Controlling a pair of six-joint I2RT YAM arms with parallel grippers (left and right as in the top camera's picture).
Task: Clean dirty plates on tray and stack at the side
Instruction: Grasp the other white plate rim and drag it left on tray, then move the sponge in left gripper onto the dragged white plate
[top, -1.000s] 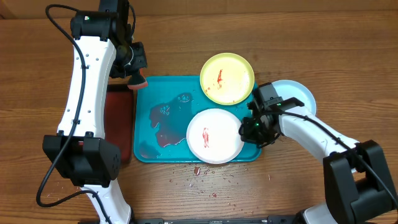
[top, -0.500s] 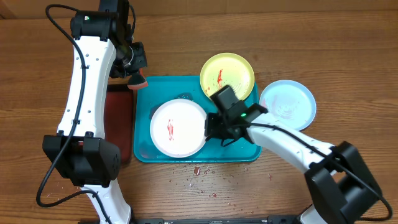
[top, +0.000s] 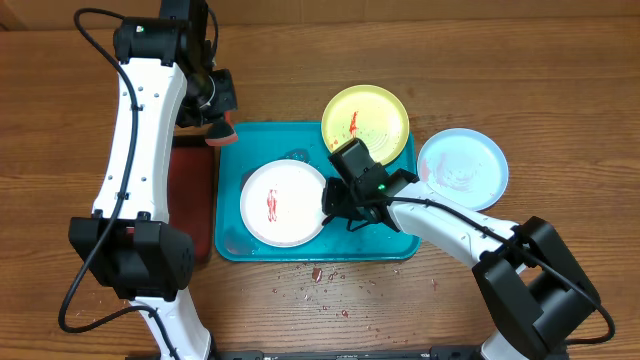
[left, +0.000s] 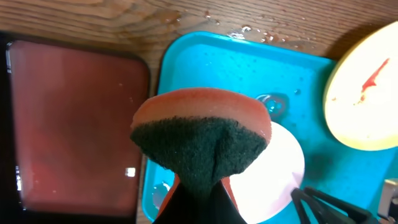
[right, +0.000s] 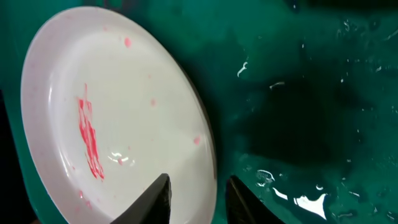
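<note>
Dark red, the small tray (top: 190, 190) lies at the left on the wooden desk (top: 60, 150), beside the short edge of the big turquoise tray (top: 260, 145). Above the gap between the two hangs the left claw (top: 218, 128), pressed tight on a sponge (left: 202, 134) with an orange back and a dark green scouring face; the sponge is off the tray's surface. Water pools on the wet turquoise floor. In the left half of that tray sits the cream plate (top: 285, 203), a red smear (right: 89, 140) down its middle and pink specks around it. The right claw (top: 330, 205) opens around this plate at its right rim, one finger (right: 155, 198) over the inside, the other outside the edge. Further right the lime plate (top: 365, 125), also streaked red, overlaps the tray's far right corner. The light blue plate (top: 462, 168) lies on the desk just beside the tray's right edge, off it. Red crumbs (top: 320, 275) dot the wood in front of the tray
</note>
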